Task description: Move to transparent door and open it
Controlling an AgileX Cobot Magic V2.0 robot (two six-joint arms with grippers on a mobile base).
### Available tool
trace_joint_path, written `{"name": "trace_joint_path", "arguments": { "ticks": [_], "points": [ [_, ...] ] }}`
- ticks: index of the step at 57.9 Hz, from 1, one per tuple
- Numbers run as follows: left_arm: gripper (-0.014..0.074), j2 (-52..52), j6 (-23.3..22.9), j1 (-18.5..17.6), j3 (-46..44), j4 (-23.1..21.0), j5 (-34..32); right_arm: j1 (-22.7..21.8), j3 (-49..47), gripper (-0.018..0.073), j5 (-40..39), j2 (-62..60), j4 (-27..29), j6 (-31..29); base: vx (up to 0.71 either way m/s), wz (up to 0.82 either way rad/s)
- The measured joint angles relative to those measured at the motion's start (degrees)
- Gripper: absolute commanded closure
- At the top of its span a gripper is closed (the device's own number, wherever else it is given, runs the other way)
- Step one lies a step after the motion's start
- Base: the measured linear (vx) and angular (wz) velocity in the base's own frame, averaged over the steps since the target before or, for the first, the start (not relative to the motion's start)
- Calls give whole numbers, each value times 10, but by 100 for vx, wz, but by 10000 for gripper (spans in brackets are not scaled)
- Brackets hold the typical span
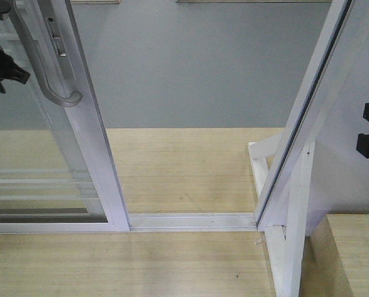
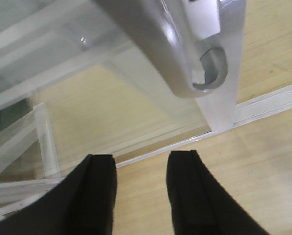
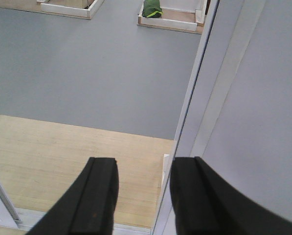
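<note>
Nearest, the left tool (image 2: 142, 188) hung released, its two black fingers (image 2: 98, 191) apart and holding nothing, just left of the curved handle (image 2: 185, 58) and not touching it. The right tool (image 3: 143, 193) was also spread and empty, near the white frame post (image 1: 314, 111) on the right. The transparent door (image 1: 79, 124) stood at the left, and a gap lay between its stile and the post along the floor track (image 1: 190, 220). The opening step looked largely done; widening it would call for pushing the handle further left. Beyond, wooden floor (image 1: 184, 167) and then grey floor (image 3: 87, 63) offered free room.
</note>
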Motion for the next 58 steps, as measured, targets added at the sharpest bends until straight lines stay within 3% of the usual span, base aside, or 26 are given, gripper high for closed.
{"name": "trace_joint_path", "arguments": {
  "ticks": [9, 23, 32, 47, 58],
  "points": [
    [224, -69, 19, 1, 76, -15, -19, 0, 0, 217, 0, 0, 0, 0, 0, 0],
    [224, -203, 68, 1, 222, -156, -140, 0, 0, 217, 18, 0, 1, 0, 0, 0],
    [224, -291, 79, 1, 295, -225, -200, 0, 0, 217, 22, 0, 1, 0, 0, 0],
    [224, -456, 72, 1, 374, -252, -224, 0, 0, 217, 24, 0, 1, 0, 0, 0],
    [224, -551, 23, 1, 386, -274, -169, 0, 0, 217, 26, 0, 1, 0, 0, 0]
  ]
}}
